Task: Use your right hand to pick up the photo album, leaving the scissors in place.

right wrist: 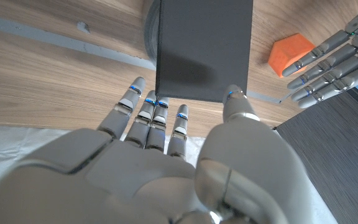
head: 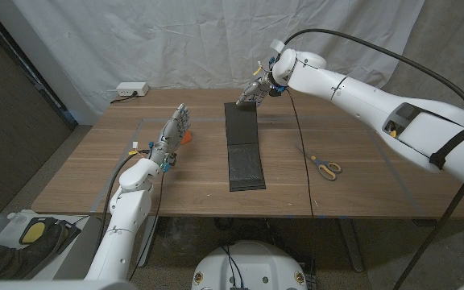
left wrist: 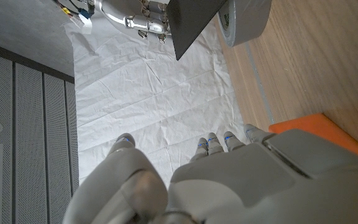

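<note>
Right robot hand (head: 254, 92) reaches for the far end of the black album (head: 244, 145), that end propped up while the near end lies on the surface (head: 95, 165). Left robot hand (head: 171, 133) stands open, fingers apart, beside an orange block (head: 187, 138). Scissors (head: 326, 167) lie well right of the album.

On the table (head: 95, 173) there is one album (head: 244, 149), one pair of scissors (head: 326, 167) and one orange block (head: 187, 137). One white power strip (head: 132, 90) sits at the far edge. Two hands show, the left (head: 173, 133) and the right (head: 256, 91).
</note>
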